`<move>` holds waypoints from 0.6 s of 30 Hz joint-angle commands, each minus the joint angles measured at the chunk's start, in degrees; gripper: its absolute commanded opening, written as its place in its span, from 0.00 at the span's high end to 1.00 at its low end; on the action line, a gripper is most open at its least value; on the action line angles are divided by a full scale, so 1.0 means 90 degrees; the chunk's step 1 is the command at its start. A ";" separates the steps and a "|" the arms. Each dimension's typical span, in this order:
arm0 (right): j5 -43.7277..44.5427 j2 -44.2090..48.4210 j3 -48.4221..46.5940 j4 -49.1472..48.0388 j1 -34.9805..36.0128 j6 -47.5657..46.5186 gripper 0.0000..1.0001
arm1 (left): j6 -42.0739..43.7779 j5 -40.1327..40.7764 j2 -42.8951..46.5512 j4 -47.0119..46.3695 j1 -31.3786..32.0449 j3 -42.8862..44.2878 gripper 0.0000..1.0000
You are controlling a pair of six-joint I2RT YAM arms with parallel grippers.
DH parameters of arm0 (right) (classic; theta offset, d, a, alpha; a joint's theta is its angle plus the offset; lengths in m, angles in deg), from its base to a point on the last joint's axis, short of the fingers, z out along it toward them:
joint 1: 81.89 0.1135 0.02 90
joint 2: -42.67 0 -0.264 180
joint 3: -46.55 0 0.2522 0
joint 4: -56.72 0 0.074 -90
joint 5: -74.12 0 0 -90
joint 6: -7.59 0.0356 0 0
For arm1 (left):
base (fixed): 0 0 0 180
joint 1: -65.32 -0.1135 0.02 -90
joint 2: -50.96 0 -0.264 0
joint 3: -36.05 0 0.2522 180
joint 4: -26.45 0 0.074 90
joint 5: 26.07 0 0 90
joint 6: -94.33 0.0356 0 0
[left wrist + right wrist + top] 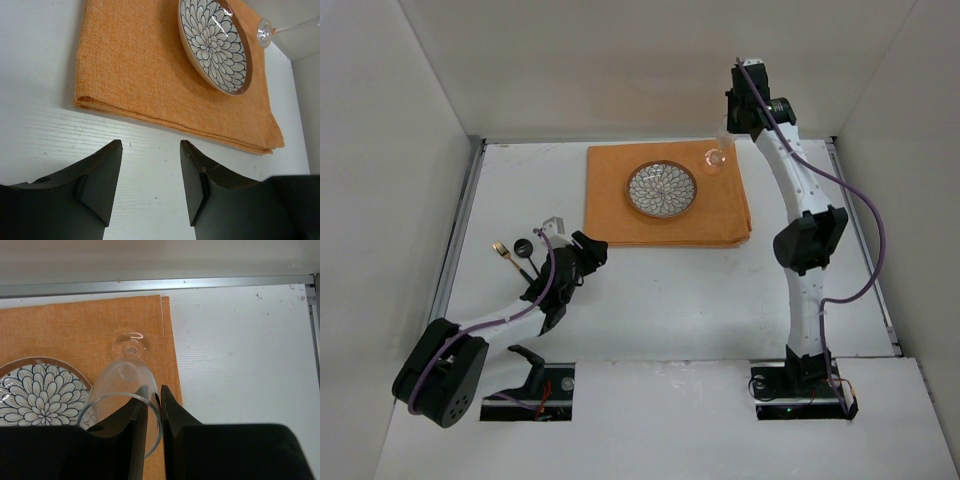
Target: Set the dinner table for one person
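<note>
The dinner table (700, 300) is a white surface with an orange cloth (620, 205) on its far middle. A flower-patterned plate (661, 189) sits on the cloth. My right gripper (724, 141) is shut on the rim of a clear wine glass (125, 382), one finger inside and one outside. The glass foot (715, 159) is at the cloth's far right corner, on it or just above. My left gripper (151, 145) is open and empty, low over the bare table just short of the cloth's near left edge (150, 65). The plate (215, 42) shows beyond it.
A gold fork (502, 250) and a black utensil (524, 248) lie on the table at the left, beside my left arm. A small silvery piece (553, 222) beside them is part of my left gripper. White walls edge the table on the left, back and right.
</note>
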 commanded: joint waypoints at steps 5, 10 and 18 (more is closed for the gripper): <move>-0.0106 -0.0238 -0.0545 -0.0117 -0.0039 0.0115 0.97 | -0.0073 -0.0055 -0.0022 -0.0318 0.0062 0.0176 0.52; -0.0077 -0.0502 -0.0760 0.0000 -0.0078 0.0095 0.97 | -0.0082 -0.0075 -0.0110 -0.0318 0.0023 0.0186 0.52; -0.0077 -0.0902 -0.0945 0.0010 -0.0107 0.0134 0.92 | -0.0092 -0.0094 -0.0198 -0.0328 -0.0036 0.0196 0.52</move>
